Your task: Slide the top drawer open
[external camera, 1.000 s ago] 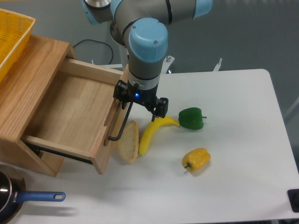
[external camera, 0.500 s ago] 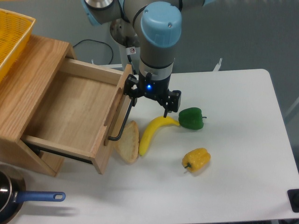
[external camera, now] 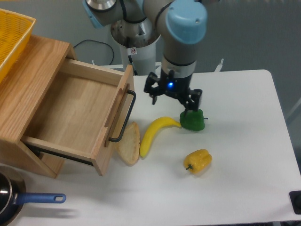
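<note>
White table, grey wall behind. Drawer stood far out of cabinet at left, box bare, black handle free. Gripper hung right of handle, above banana and green pepper, jaws apart, nothing held. Judged done: best lifted straight up and clear, without brushing handle or produce. Bread lay under drawer front.

White table carries cabinet, bread, banana, two peppers, pan.
</note>
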Robot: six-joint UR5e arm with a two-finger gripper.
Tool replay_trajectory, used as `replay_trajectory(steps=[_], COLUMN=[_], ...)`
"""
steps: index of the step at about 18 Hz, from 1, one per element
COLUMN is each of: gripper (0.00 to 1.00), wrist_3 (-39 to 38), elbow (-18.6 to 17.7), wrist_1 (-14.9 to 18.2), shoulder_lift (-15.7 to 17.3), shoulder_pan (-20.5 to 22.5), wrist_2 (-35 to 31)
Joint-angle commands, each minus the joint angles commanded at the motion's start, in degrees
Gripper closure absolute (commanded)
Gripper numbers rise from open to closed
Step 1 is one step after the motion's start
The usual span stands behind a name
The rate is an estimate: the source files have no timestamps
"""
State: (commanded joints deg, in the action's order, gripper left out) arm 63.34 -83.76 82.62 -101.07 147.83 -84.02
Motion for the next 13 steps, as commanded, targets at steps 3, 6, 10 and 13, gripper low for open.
replay_trajectory(steps=[3,6,10,13], gripper=[0.00,0.00,0.00,0.00], wrist_3=[10.3,12.3,12.3,12.4], elbow=[-0.4,-0.7,-0.7,-0.8], wrist_1=[-0.4,-0.7,-0.8,-3.6], shoulder_lift=[-0.2,-1.2,-4.4,-6.3], shoulder_pan=[0.0,0.3,0.4,0.6], wrist_2=[-0.6,-1.5,-8.1,-8.6])
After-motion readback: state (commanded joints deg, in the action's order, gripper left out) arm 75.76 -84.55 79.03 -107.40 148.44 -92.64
